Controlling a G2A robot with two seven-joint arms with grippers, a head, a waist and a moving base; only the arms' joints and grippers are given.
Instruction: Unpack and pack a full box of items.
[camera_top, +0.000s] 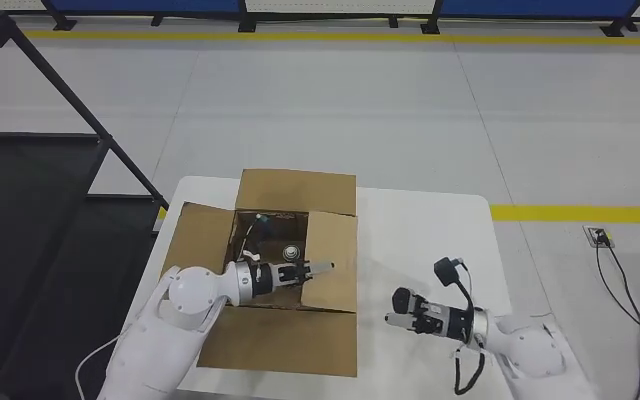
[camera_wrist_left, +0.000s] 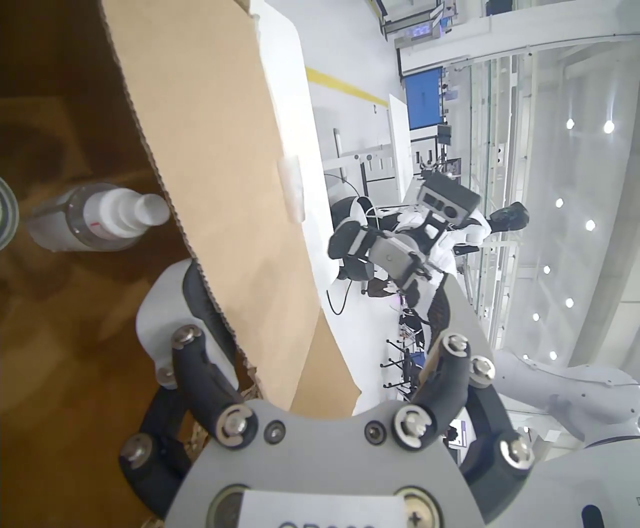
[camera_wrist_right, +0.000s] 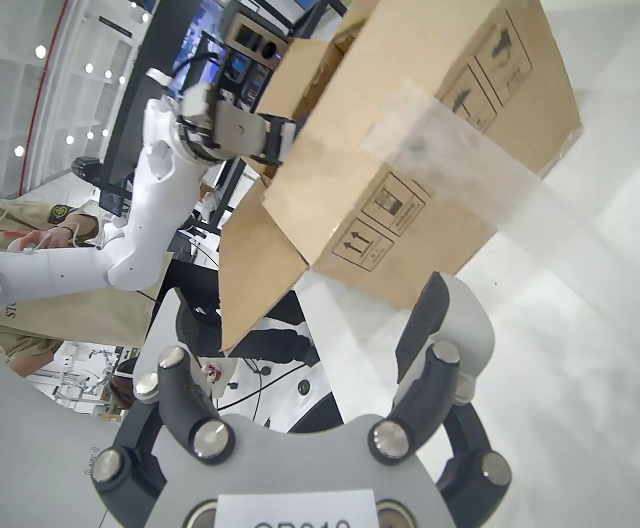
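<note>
**While the box is sitting open, a gripper is straddling its flap**

Because the box (camera_top: 297, 190) is standing open on the table (camera_top: 430, 230), its contents are lying exposed. A small spray bottle (camera_wrist_left: 95, 222) is sitting inside the box, just behind the box's side flap (camera_top: 335, 250). That bottle is looking light, hard and smooth, so it is probably going to slip easily. Gripping across its body, not its narrow cap, is looking like the safer hold. The flap is looking like thin, stiff card, likely bending only at its crease.

The left gripper (camera_top: 322, 267) is reaching across the box's opening, fingers spread either side of that flap, not clamping it. The right gripper (camera_wrist_right: 307, 300) is hovering beside the box, outside that flap, fingers parted and holding nothing.
</note>
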